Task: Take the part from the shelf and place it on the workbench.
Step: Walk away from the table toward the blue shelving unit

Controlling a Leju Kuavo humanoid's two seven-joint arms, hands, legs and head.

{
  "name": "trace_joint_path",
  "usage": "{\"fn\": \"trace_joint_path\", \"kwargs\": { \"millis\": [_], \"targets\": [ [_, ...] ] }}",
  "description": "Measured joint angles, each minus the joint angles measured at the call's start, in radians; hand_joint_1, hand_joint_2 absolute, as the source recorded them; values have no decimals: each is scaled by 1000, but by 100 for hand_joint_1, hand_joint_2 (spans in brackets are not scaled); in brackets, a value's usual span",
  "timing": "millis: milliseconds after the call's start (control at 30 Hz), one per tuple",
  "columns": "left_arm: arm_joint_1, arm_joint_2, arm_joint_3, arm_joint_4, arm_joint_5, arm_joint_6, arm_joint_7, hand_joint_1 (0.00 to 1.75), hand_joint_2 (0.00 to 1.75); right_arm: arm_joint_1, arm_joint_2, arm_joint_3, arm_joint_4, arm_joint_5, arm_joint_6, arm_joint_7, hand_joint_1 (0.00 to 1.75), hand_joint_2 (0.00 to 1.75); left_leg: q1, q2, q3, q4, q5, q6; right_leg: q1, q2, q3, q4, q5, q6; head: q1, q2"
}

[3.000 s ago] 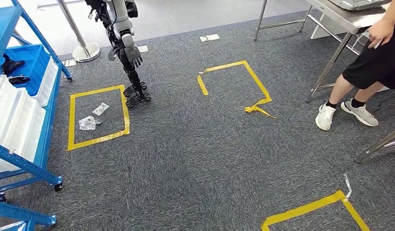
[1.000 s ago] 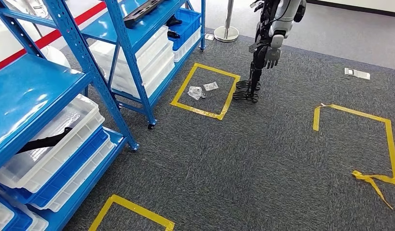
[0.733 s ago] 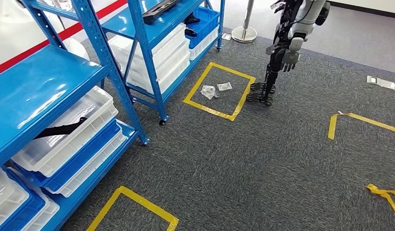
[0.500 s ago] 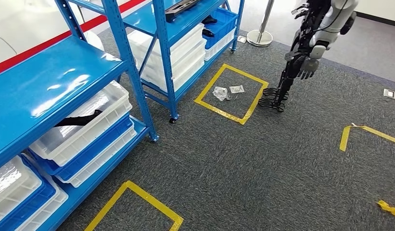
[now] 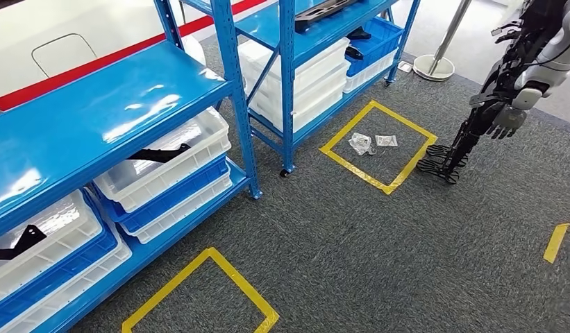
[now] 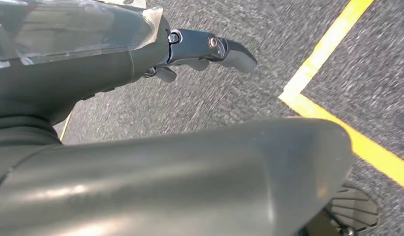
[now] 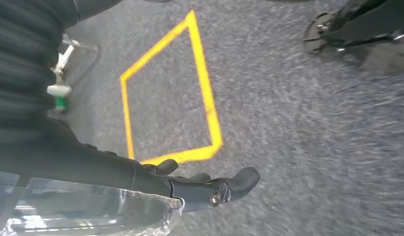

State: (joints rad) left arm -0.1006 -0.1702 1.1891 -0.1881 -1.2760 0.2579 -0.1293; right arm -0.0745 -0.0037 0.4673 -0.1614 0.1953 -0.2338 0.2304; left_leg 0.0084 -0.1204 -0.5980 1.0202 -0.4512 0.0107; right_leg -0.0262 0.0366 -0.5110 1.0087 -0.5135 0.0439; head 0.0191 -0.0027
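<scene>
Blue shelving (image 5: pixel 122 104) stands at the left and far middle of the head view. Black parts lie in its white bins: one (image 5: pixel 160 151) on the near unit's lower level, another (image 5: pixel 17 241) at the far left. A long black part (image 5: pixel 329 7) lies on top of the far unit. My left hand (image 6: pixel 200 49) hangs over grey carpet with its fingers stretched out and nothing in it. My right hand (image 7: pixel 209 189) hangs the same way, empty, above a yellow tape corner.
Another humanoid robot (image 5: pixel 507 97) stands on the carpet at the right. Yellow tape squares mark the floor, one near me (image 5: pixel 198 295), one (image 5: pixel 379 146) holding small plastic bags (image 5: pixel 362 143). A stanchion base (image 5: pixel 434 67) stands behind. Blue bins (image 5: pixel 379 35) sit on the far shelf.
The camera has turned left: the shelving now covers the left half of the picture and the other robot has slid to the right edge. The workbench and the standing person have left the picture.
</scene>
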Motion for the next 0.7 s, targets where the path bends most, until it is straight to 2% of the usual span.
{"fn": "trace_joint_path", "kwargs": {
  "millis": [33, 67, 100, 133, 167, 200, 233, 267, 300, 333, 367, 400, 433, 467, 500, 533, 567, 633, 667, 700],
  "targets": [
    [1, 0, 0, 0, 0, 0, 0, 0, 0, 0, 0, 0, 0, 1, 0, 0, 0, 175, 0, 22, -7, 14, -11, -5, -2, -11, 2, -2, 3, -9, -2, 0],
    [0, 0, 0, 0, 1, 0, 0, 0, 0, 1, 0, 0, 0, 2, 0, 0, 0, 175, 0, 51, -23, 51, -36, -8, -4, -23, 2, -4, 6, -18, -6, 0],
    [-2, 0, 0, 0, 1, 0, 0, 0, 0, 2, 0, 0, 0, 3, 0, 0, 0, 175, 0, 84, -48, 107, -70, -11, -2, -36, 1, -4, 6, -24, -10, 0],
    [-3, 0, 0, 0, 1, 0, 0, 0, 0, 4, -1, 0, 0, 3, 0, 1, 0, 175, 1, 103, -79, 177, -107, -14, 1, -51, 0, -4, 5, -28, -13, 0],
    [-4, 0, 0, 0, 1, 0, 0, 0, 0, 6, -1, 0, 0, 3, 0, 1, 0, 175, 2, 111, -109, 243, -135, -16, 4, -66, 0, -4, 4, -30, -14, 0],
    [-3, 0, 0, 0, 1, 0, 0, 0, 0, 7, -1, 0, 0, 3, 0, 1, 0, 175, 3, 114, -125, 282, -146, -18, 5, -80, -1, -3, 3, -31, -14, 0],
    [-2, -1, 0, 0, 2, 0, 0, 0, 0, 7, -1, 0, 0, 3, 0, 1, 0, 175, 3, 117, -124, 284, -138, -18, 6, -92, -1, -3, 3, -32, -15, 0],
    [-1, 0, 0, 0, 2, 0, 1, 0, 0, 6, -1, 0, 0, 4, 0, 1, 0, 175, 3, 122, -100, 244, -112, -17, 6, -104, 1, -3, 2, -32, -15, 0],
    [-1, 0, 0, 0, 2, 1, 2, 0, 0, 4, 0, 0, 0, 4, 1, 1, 0, 175, 3, 138, -62, 177, -80, -14, 7, -115, 3, -3, 1, -31, -15, 0],
    [-3, 0, 0, 0, 2, 2, 4, 0, 0, 3, 0, 0, 0, 4, 1, 1, 0, 175, -1, 164, -22, 105, -54, -11, 10, -125, 5, -3, -2, -29, -15, 0],
    [-5, 0, 0, 0, 2, 3, 7, 0, 0, 2, 1, 0, 0, 5, 2, 1, 0, 175, -4, 185, 8, 49, -37, -5, 15, -134, 6, -3, -4, -25, -15, 0],
    [-7, 1, 0, 0, 3, 4, 10, 0, 0, 1, 1, 0, 0, 6, 3, 1, 0, 175, -7, 199, 23, 17, -31, -1, 20, -143, 8, -3, -7, -21, -14, 0],
    [-8, 2, 0, 0, 5, 5, 12, 0, 0, -1, 1, 0, 0, 7, 3, 1, 0, 175, -11, 201, 26, 6, -32, 3, 24, -153, 10, -4, -8, -17, -12, 0],
    [-7, 3, 0, 0, 6, 6, 14, 0, 0, -3, 1, 0, 0, 9, 5, 1, 0, 175, -12, 186, 23, 5, -30, 9, 26, -164, 14, -6, -9, -13, -11, 0],
    [-6, 3, 1, 0, 8, 6, 15, 0, 0, -6, 1, 0, 0, 10, 6, 1, 0, 175, -10, 174, 23, 1, -27, 15, 25, -165, 16, -5, -12, -9, -11, 0],
    [-5, 4, 1, 0, 10, 7, 16, 0, 0, -8, 0, 0, 0, 11, 7, 1, 0, 175, -8, 162, 23, -3, -22, 21, 24, -148, 12, 6, -21, -5, -10, 0],
    [-5, 4, 1, 0, 10, 9, 16, 0, 0, -9, 0, 0, 0, 12, 9, 1, 0, 175, -4, 151, 23, -7, -17, 28, 23, -121, -1, 36, -39, -4, -9, 0],
    [-8, 4, 2, 0, 10, 11, 17, 0, 0, -8, -1, 0, 0, 12, 11, 1, 0, 175, -1, 125, 19, -9, -11, 37, 19, -61, -56, 155, -95, -10, -6, 0],
    [-9, 3, 2, 0, 10, 12, 18, 0, 0, -7, -1, 0, 0, 12, 11, 1, 0, 175, -1, 111, 17, -9, -10, 39, 18, -48, -88, 223, -120, -11, -5, 0],
    [-8, 3, 2, 0, 10, 12, 18, 0, 0, -6, -2, 0, 0, 12, 11, 2, 0, 175, -1, 95, 16, -8, -9, 39, 16, -43, -111, 270, -132, -8, -5, 0]
  ]
}}
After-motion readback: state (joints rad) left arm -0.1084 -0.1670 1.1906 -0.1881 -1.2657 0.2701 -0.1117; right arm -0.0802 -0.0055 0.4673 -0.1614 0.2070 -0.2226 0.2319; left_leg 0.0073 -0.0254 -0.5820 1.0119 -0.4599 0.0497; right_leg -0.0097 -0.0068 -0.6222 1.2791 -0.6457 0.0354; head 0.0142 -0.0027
